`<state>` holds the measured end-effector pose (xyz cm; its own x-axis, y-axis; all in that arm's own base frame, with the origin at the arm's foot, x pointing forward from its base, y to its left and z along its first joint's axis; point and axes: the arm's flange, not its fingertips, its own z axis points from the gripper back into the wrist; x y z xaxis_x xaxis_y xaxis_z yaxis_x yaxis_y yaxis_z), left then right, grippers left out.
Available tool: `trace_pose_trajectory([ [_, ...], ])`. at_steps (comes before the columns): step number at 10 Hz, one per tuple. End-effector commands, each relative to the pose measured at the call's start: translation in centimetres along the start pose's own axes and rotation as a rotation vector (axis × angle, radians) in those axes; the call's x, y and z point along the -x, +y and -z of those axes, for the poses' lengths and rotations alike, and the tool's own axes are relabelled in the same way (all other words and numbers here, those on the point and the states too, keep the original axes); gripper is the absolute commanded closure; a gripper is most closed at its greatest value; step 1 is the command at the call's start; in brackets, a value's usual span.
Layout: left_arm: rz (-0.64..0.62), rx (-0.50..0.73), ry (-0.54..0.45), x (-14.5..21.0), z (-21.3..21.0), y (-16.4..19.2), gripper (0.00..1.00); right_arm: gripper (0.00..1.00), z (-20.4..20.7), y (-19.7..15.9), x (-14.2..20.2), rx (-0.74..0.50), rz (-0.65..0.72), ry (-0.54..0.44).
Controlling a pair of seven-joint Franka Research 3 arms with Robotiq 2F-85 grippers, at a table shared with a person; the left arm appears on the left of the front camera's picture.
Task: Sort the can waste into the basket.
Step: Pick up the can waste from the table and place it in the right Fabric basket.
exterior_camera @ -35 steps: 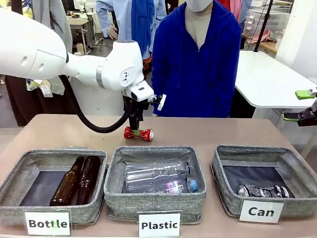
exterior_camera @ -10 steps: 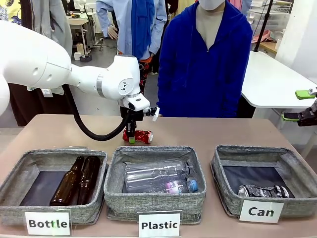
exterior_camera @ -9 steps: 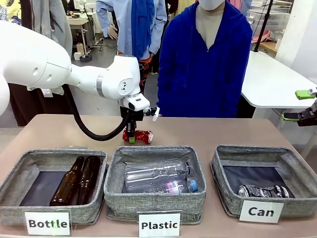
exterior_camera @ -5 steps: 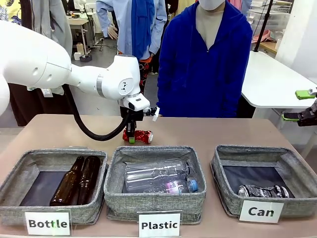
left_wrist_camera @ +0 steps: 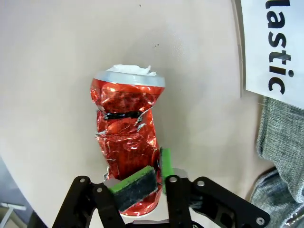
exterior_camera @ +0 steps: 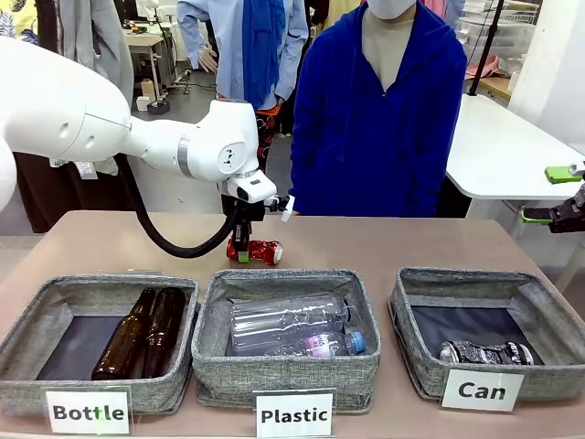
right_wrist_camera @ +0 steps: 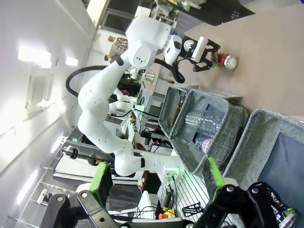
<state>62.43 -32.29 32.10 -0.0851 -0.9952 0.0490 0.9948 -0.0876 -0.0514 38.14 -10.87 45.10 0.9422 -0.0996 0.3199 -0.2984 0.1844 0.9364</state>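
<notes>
Left gripper [exterior_camera: 241,253] is pointing down at the table [exterior_camera: 393,240], and we are recording it as pinching one end of the red can [exterior_camera: 263,251]. In the left wrist view its green pads [left_wrist_camera: 135,185] are pressing close together on the crumpled metal at that end. This can is lying on its side on the bare tabletop, at twelve o'clock from the bin labelled "Plastic" [exterior_camera: 288,370] and apart from its far rim. The basket labelled "Can" [exterior_camera: 413,306] is sitting at four o'clock from the red can, well apart from it. We are noting the black-and-silver can [exterior_camera: 484,352] lying on the basket's dark floor, against the near wall. Right gripper [exterior_camera: 551,194] is hanging at three o'clock by the table's edge, above tabletop level, its jaws spread wide with nothing between them. A person in a blue top [exterior_camera: 379,119] is standing at twelve o'clock, behind the table
</notes>
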Motion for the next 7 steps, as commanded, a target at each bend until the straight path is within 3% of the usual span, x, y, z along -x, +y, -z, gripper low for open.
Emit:
trace_pose_trajectory([
  [1, -0.003, -0.003, -0.014, 0.3, -0.5, -0.7, 0.0, 0.0, -0.3, 0.1, 0.1, -0.003, -0.018, 0.01],
  [2, -0.006, -0.012, -0.011, 0.2, -0.6, -0.9, 0.36, 0.0, -0.3, 0.1, 0.1, -0.003, -0.018, 0.01],
  [3, -0.004, -0.017, -0.01, 0.2, -1.0, -1.0, 0.0, 0.0, -0.3, 0.1, 0.1, -0.003, -0.018, 0.01],
  [7, -0.002, -0.016, -0.024, 0.3, -3.6, -2.3, 0.0, 0.0, -0.3, 0.1, 0.1, -0.003, -0.018, 0.01],
])
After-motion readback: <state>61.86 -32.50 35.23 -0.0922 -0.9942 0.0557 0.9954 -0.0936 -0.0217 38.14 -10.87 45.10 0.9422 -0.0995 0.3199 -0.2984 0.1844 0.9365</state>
